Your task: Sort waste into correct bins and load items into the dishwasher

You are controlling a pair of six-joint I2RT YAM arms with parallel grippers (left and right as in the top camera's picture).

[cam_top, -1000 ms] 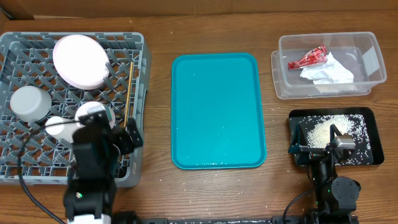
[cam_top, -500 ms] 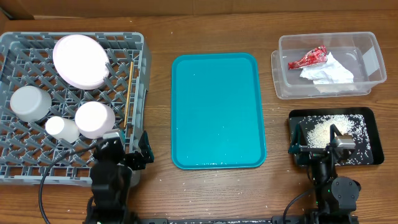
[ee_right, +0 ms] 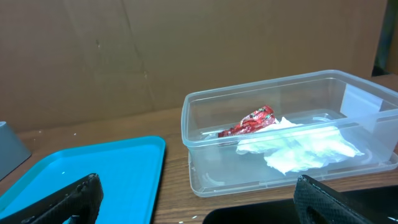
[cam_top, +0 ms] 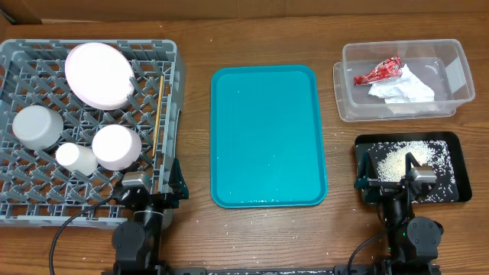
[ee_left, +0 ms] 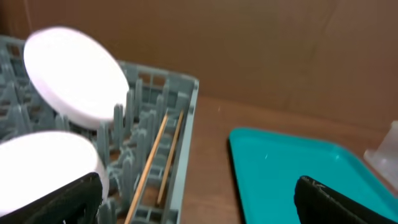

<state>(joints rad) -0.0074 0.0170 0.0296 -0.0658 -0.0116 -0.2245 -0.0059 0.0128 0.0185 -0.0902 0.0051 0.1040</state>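
Overhead and wrist views. The grey dish rack (cam_top: 23,210) on the left of the bench (cam_top: 199,237) holds the large plate (cam_top: 99,74), the grey bowl (cam_top: 36,127), the white dish (cam_top: 116,147), the small cup (cam_top: 75,157) and, along its right wall, the chopsticks (cam_top: 159,114). The teal tray (cam_top: 267,137) lies at centre. At right, the clear tub (cam_top: 348,53) contains the red wrapper (cam_top: 378,72) touching the white napkin (cam_top: 403,88). Nearer the arms, the black tray (cam_top: 458,145) carries loose rice (cam_top: 401,159). The left claw (cam_top: 150,189) sits at the rack's near right corner and the right claw (cam_top: 396,182) over the black tray's near edge. Both have their fingers wide apart, gripping nothing.
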